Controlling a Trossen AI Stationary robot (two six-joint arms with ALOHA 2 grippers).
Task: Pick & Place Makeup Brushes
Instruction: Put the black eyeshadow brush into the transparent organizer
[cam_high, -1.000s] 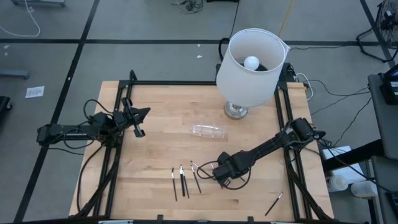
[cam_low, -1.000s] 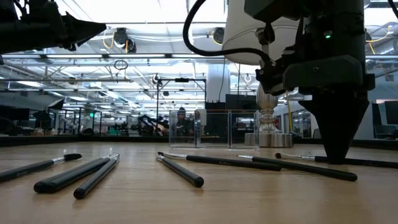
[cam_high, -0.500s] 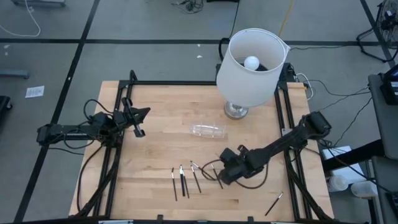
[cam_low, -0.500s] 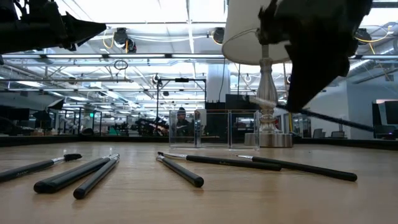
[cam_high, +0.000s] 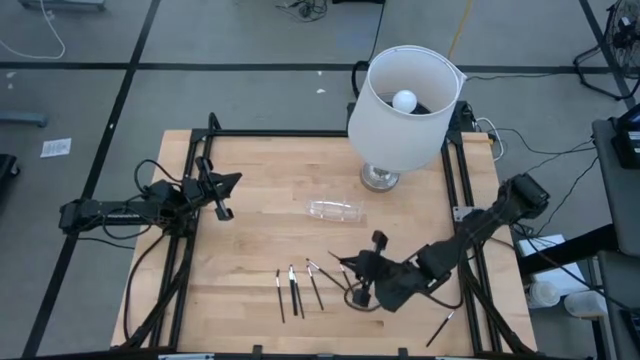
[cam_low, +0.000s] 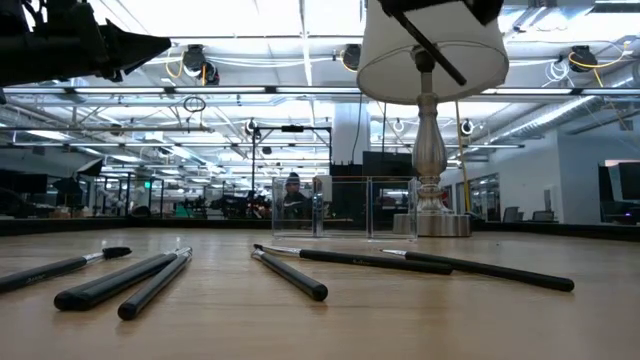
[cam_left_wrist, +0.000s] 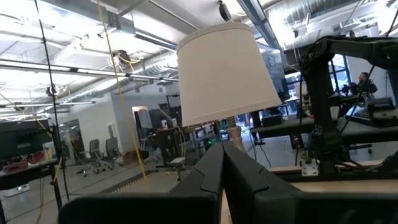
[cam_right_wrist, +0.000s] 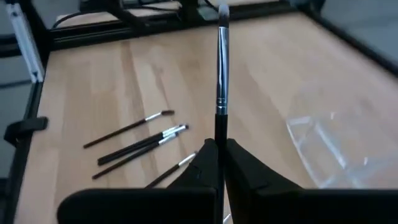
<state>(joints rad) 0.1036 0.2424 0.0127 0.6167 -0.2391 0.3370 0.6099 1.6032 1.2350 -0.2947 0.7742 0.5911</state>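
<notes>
A large open-plan robotics lab: exposed ceiling ducts (cam_low: 560, 100), rows of far workstations (cam_low: 130, 205), pale wooden counter (cam_high: 260, 215).

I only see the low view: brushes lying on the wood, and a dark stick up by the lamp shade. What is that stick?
Observer: A makeup brush, pinched in the right end effector above the table.
Operator: What about the other arm?
Observer: The left end effector is shut on nothing and hangs over the table's left edge.
Operator: Any brush I'm missing?
Observer: A lone brush lies near the right corner away from the lamp, apart from the rest.
</notes>
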